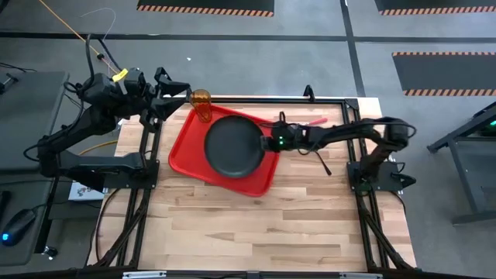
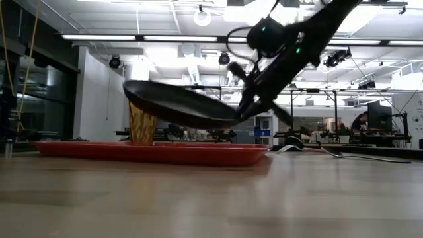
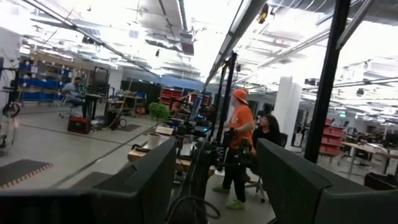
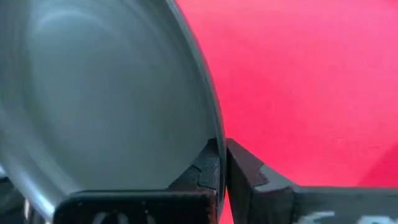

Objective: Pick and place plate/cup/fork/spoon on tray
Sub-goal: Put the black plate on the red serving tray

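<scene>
My plate (image 4: 106,93) runs off the upper left of the right wrist frame, it covers the cup's (image 2: 142,125) top in the low view, and the spoon is too small to find.

The high view looks straight down on the whole counter (image 1: 256,217). The low view sits at counter height, facing the room, sharing the tray (image 1: 186,151) and plate (image 2: 175,104). The right wrist view presses close to the plate; the left wrist view faces the room.
</scene>
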You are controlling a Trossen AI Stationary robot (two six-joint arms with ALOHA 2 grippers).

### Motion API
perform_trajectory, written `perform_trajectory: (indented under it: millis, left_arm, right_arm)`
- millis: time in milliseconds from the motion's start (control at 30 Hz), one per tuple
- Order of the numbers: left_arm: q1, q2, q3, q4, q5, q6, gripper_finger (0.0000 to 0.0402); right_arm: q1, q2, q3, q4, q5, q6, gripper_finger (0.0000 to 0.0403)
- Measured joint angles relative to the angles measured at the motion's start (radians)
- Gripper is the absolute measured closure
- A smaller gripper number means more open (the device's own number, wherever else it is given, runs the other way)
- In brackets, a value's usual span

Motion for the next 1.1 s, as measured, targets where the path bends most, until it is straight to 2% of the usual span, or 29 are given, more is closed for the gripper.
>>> perform_trajectory:
  millis: [133, 300, 667, 800, 967, 1100]
  left_arm:
    - [0.000, 0.007, 0.000, 0.001, -0.001, 0.000, 0.0188]
    - [0.000, 0.009, 0.000, 0.001, -0.001, -0.001, 0.0188]
    - [0.000, 0.009, 0.000, 0.001, -0.001, -0.001, 0.0188]
    - [0.000, 0.009, 0.000, 0.001, 0.000, -0.001, 0.0188]
    - [0.000, 0.009, 0.000, 0.001, 0.000, -0.001, 0.0188]
    - [0.000, 0.009, 0.000, 0.001, 0.000, -0.001, 0.0188]
  right_arm:
    - [-0.004, 0.082, -0.001, 0.024, 0.017, 0.083, 0.0403]
    - [0.003, 0.121, -0.001, 0.048, 0.035, 0.155, 0.0403]
    - [0.005, 0.121, -0.001, 0.114, 0.086, 0.153, 0.0375]
    - [0.003, 0.121, -0.001, 0.125, 0.088, 0.150, 0.0350]
    - [0.003, 0.121, -0.001, 0.153, 0.083, 0.126, 0.0298]
    - [0.003, 0.113, -0.001, 0.147, 0.026, 0.057, 0.0257]
